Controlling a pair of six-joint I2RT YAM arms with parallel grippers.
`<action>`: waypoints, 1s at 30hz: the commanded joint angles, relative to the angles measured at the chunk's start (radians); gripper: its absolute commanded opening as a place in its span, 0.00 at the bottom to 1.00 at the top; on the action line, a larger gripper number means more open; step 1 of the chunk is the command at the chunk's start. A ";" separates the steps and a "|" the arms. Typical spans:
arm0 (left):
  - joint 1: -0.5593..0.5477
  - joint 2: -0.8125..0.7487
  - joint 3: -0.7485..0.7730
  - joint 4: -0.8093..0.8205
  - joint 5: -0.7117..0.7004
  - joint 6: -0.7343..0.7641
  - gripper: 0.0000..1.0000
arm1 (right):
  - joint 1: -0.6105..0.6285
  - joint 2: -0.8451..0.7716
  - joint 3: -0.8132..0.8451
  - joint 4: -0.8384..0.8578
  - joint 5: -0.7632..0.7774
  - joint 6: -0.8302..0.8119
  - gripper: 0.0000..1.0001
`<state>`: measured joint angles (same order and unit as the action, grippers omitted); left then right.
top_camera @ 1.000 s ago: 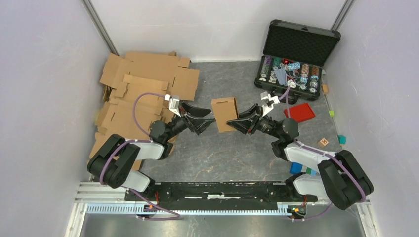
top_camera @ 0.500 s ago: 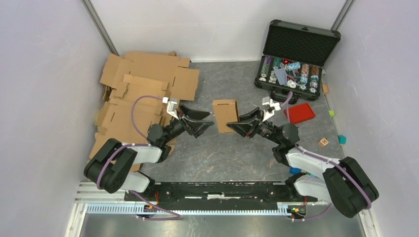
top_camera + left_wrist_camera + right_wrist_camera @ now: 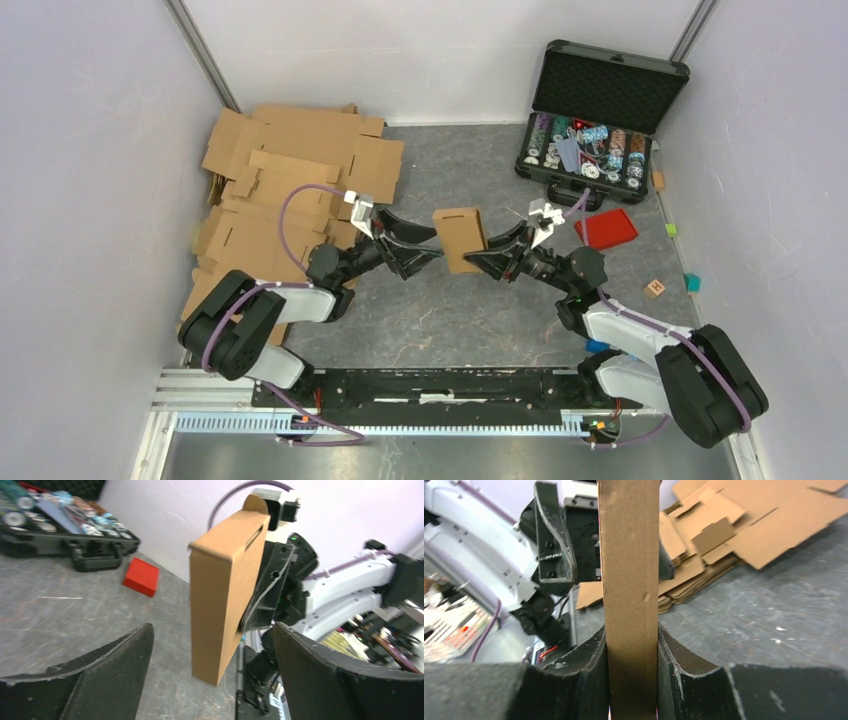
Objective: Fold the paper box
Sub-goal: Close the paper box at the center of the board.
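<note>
The box (image 3: 459,238) hangs in the air over the middle of the worktop (image 3: 450,320), a slim brown slab standing on edge. The right gripper (image 3: 478,251) reaches in from the box's 3 o'clock. Its fingers (image 3: 591,665) are clenched on opposite sides of the box, low down. The left gripper (image 3: 432,248) faces the box from 9 o'clock with its fingers (image 3: 110,670) fully released, just short of the cardboard and touching nothing.

The box looks very light. One narrow pinch carries it without sag. It is thin card, probably stiff along its creases and edges but easy to dent across a bare panel, and any loose flap would hinge at a nudge. The dry paper surface should not slip much in the pads.

The left fingers would do best on the free 9 o'clock edge near a fold line. A grip there should be gentle, as a hard squeeze mid-panel could crush the card or twist the box out of the right-hand grip.
</note>
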<state>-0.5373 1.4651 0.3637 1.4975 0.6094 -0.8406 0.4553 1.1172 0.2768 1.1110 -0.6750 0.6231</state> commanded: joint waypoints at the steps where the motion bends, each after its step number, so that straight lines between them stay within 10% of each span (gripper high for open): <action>1: -0.054 0.016 0.077 0.060 0.078 0.010 0.90 | 0.066 0.032 0.051 0.095 -0.071 0.010 0.17; 8: -0.064 0.020 0.093 0.060 0.095 -0.004 0.51 | 0.078 0.065 0.042 0.185 -0.082 0.075 0.20; 14: -0.066 0.018 0.089 0.060 0.089 0.000 0.18 | 0.075 0.070 0.030 0.143 -0.073 0.018 0.46; 19: -0.066 0.033 0.044 0.052 0.088 0.068 0.16 | 0.028 -0.002 0.011 -0.043 -0.075 -0.153 0.98; 30: -0.134 -0.104 0.006 -0.504 -0.099 0.513 0.17 | -0.012 -0.362 -0.124 -0.365 0.337 -0.347 0.98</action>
<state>-0.6170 1.4605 0.3706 1.2758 0.6502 -0.6273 0.4446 0.8608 0.2173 0.8249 -0.5579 0.3294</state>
